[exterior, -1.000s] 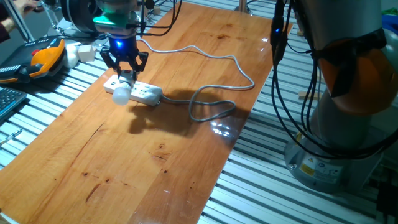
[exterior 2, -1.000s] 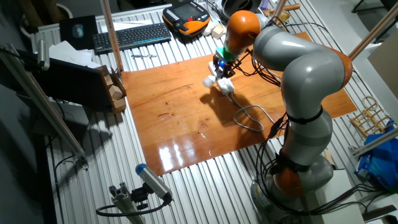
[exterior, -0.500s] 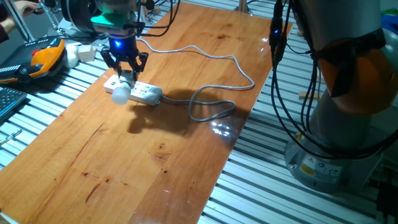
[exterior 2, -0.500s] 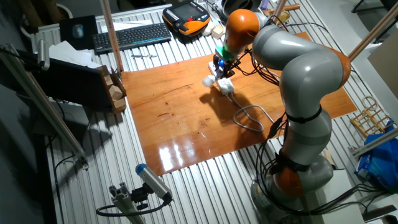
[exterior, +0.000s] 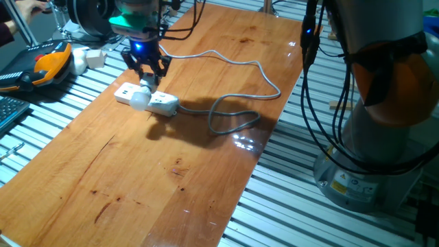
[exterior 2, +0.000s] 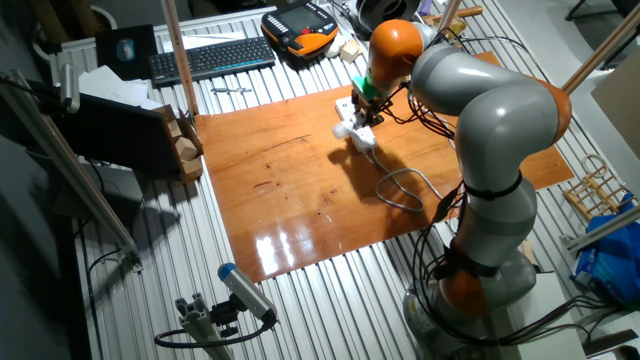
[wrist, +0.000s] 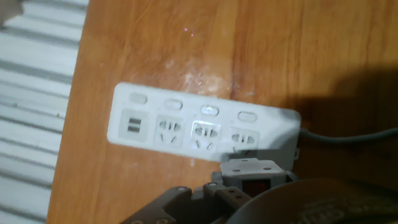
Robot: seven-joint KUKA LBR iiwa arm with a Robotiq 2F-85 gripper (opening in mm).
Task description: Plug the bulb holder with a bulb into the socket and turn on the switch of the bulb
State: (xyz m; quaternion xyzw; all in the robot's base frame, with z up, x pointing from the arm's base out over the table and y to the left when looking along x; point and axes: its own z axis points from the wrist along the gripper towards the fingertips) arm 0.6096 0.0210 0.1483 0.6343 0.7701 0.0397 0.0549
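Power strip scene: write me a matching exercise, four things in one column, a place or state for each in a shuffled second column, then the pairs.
Things:
1. socket
2. bulb
3. grey cable
4. keyboard

Places or states:
A. loops on the wood past the strip's end
B. off the wooden board, on the slatted bench
C. lies flat near the board's edge, outlets up
D. hangs below the gripper, over the strip

Pairs: 1-C, 2-D, 3-A, 4-B

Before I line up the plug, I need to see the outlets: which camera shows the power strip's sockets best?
The hand view: the power strip spans about half the frame's width from above, each outlet face distinct. One fixed view shows it small and partly behind the gripper and bulb. In the other fixed view it is tiny.
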